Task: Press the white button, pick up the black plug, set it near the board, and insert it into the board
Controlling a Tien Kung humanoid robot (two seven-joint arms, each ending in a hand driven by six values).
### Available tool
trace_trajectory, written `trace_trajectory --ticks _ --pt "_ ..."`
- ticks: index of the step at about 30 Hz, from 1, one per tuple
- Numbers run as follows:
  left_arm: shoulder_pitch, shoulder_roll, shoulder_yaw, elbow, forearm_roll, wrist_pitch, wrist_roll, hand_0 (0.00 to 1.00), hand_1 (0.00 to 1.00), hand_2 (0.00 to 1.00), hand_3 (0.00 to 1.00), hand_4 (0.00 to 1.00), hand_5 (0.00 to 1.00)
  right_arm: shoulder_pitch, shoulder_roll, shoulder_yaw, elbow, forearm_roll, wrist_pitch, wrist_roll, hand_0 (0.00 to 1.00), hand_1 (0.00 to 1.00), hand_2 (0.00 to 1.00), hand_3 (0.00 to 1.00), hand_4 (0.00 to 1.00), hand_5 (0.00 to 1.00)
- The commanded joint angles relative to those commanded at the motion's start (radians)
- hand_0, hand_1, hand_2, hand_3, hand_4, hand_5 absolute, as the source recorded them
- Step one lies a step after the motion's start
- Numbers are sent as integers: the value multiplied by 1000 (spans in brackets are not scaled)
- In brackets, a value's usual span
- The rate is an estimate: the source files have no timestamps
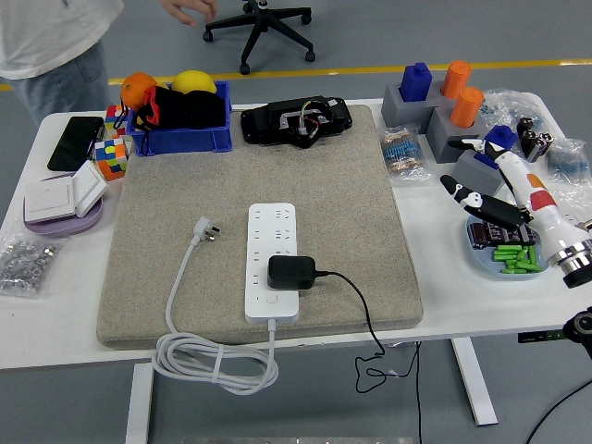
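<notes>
Far-left table (55,324) edge: bag of small metal parts (23,259) near the front, a purple dish (55,217) with white switch plates behind it, then a phone (74,141) and cubes (111,148). Blue bin (180,134) at far left holds an orange, a yellow fruit and black cloth. Grey mat (185,277) covers the table centre, its near edge close to the table's near edge. On the mat's left part, a white plug (204,229) lies loose, its cable (213,361) coiled off the mat's near edge; bare mat all round that plug. Board (273,261) lies lengthwise mid-mat, white button (271,299) at its near end. Black plug (291,273) sits seated in the board just beyond the button, cord (356,305) trailing right and over the near table edge. Mat right of the board bare. Black device (296,120) at the mat's far edge. Right of mat: bag of parts (404,153), grey blocks (444,125) with blue and orange pegs. Right hand (495,190) hovers at the right table edge above a blue plate (504,254) of batteries, fingers spread, holding nothing, well apart from the board. A person (55,46) stands beyond the far-left corner, one hand (190,9) raised clear of the table.
</notes>
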Motion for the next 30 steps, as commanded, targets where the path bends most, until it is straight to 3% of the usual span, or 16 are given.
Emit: trace_trajectory --ticks 4,11,16,30 --pt "0 -1 0 0 2 1 -1 473 497 500 585 567 257 -38 -3 52 8 -8 -1 -3 941 858 799 789 820 694" --pt "-8 -6 6 0 -1 2 -5 473 497 500 585 567 258 -79 47 168 36 -21 -6 -9 940 852 795 783 826 693" --pt "-12 -7 5 0 0 2 -6 473 496 500 585 567 258 -97 60 228 49 -21 5 -7 939 851 794 778 832 693" --pt "-18 -8 12 0 -2 1 -9 472 496 500 585 567 260 -124 97 312 69 -10 21 -25 917 823 791 774 848 702"
